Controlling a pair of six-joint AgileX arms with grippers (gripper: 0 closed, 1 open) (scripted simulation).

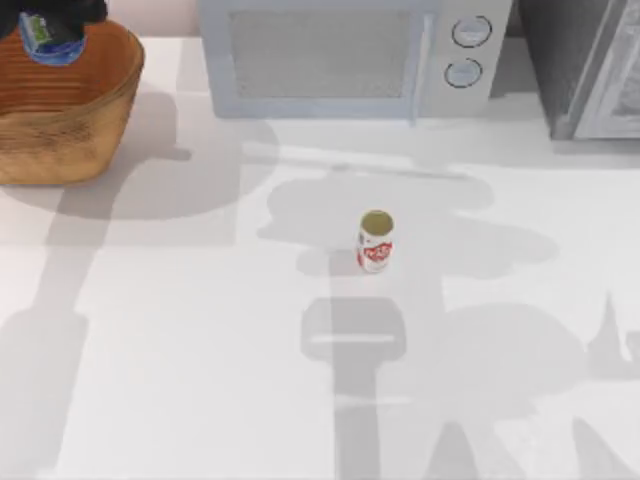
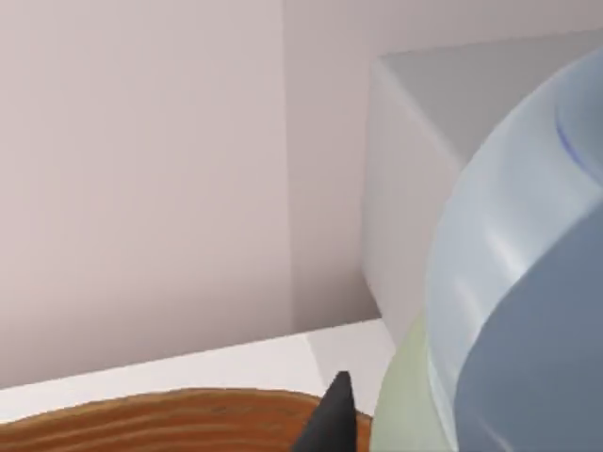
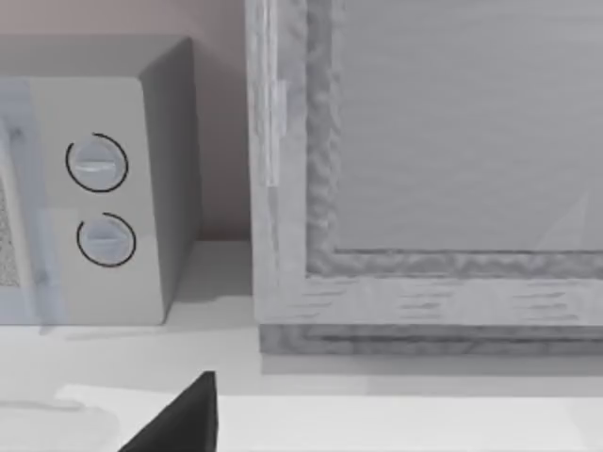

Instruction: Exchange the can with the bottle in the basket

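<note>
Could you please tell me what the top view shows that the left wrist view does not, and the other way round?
Top view alone: the can standing upright on the table, apart from the basket, and the microwave's two dials. It also shows the left pincer above the basket at the far left.

Left wrist view alone: the higher part of the wall behind the table, and a dark fingertip beside the bottle, which sits very close to the camera.

Both: the basket, the bottle over it, and the microwave.
</note>
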